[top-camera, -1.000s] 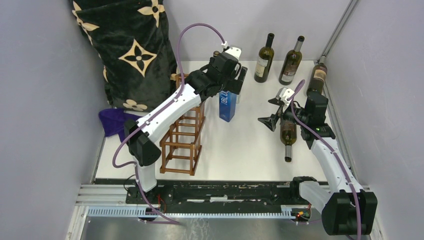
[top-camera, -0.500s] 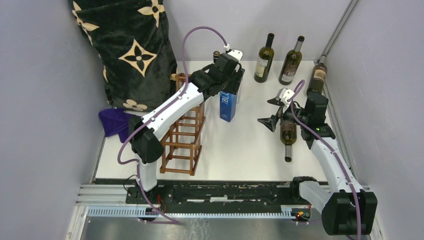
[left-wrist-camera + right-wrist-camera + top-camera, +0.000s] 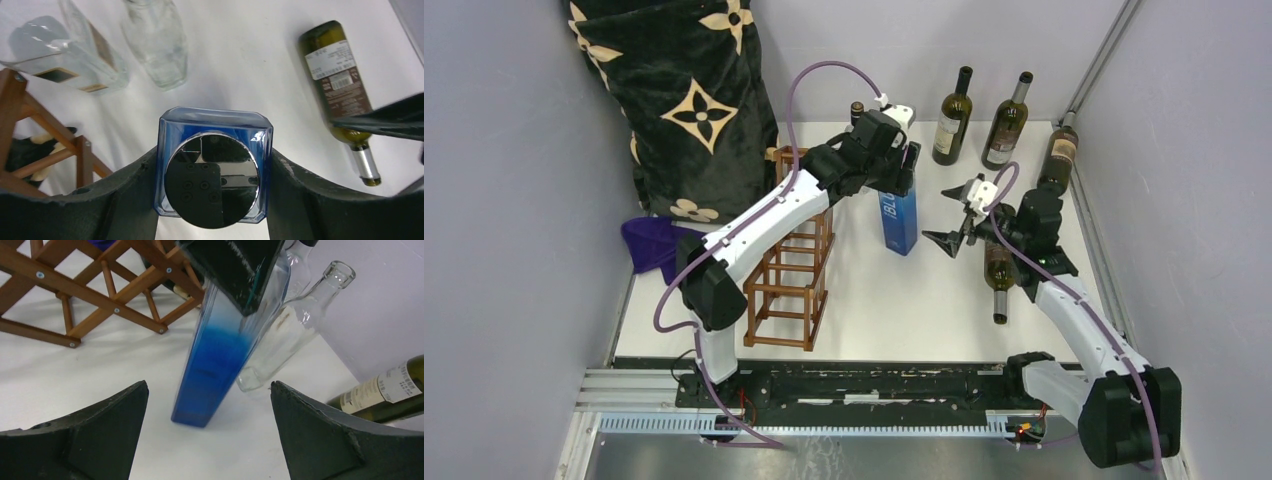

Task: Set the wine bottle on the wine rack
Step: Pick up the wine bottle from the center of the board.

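My left gripper (image 3: 896,168) is shut on the silver-capped top of a tall blue square bottle (image 3: 900,220), which leans slightly; its fingers clamp both sides in the left wrist view (image 3: 215,185), around the blue bottle (image 3: 215,150). The reddish-brown wooden wine rack (image 3: 789,270) stands left of it, under my left arm. My right gripper (image 3: 953,216) is open and empty, just right of the blue bottle and facing it (image 3: 210,430); the blue bottle (image 3: 215,365) is a short way ahead of its jaws. I cannot tell if the bottle's base touches the table.
A green wine bottle (image 3: 998,268) lies under my right wrist. Three wine bottles (image 3: 952,120) (image 3: 1007,125) (image 3: 1057,155) are at the back right. Clear glass bottles (image 3: 155,35) (image 3: 65,55) stand behind the blue one. A black patterned cushion (image 3: 684,90) and purple cloth (image 3: 652,245) are at the left.
My left gripper has carried the blue bottle to the right, away from the rack. My right gripper has moved left toward it, still open.
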Tool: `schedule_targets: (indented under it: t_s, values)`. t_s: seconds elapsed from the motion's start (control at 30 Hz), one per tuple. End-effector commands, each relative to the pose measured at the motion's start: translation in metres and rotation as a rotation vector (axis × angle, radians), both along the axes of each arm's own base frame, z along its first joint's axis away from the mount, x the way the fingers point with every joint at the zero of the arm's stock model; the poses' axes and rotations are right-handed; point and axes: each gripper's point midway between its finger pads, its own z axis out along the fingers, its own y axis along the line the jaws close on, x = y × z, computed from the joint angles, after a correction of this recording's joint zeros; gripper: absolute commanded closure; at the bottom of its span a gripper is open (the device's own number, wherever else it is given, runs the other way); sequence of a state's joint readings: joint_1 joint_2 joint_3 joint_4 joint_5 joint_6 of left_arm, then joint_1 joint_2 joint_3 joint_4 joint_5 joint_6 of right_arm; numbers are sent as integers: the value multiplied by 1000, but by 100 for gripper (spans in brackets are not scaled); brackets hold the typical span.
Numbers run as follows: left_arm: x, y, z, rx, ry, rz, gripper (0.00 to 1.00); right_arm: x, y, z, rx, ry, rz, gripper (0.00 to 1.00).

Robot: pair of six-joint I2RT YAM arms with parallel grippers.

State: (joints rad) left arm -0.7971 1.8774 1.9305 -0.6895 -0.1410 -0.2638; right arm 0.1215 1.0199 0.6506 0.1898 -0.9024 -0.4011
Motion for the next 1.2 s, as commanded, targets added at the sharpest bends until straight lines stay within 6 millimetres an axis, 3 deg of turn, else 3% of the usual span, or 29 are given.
schedule_targets:
  t_s: [0.0,0.6,0.93,1.0,1.1,1.17]
  values:
    - [-16,-34,78,-266,-95,-52,98,24,5,39,116,-49,-96,2]
    - [-28,-77,121,-394,-157,-144,98,46,22,32,169,26,-164,2]
    - [-37,-87,137,-462,-152,-196,98,54,25,29,174,7,-162,13]
    - [-37,-87,140,-470,-156,-198,98,53,25,32,176,-8,-154,26]
    - [-38,-87,146,-482,-163,-200,98,52,26,37,171,-39,-140,64]
    - [-40,-86,153,-502,-170,-203,97,50,27,40,167,-55,-124,78]
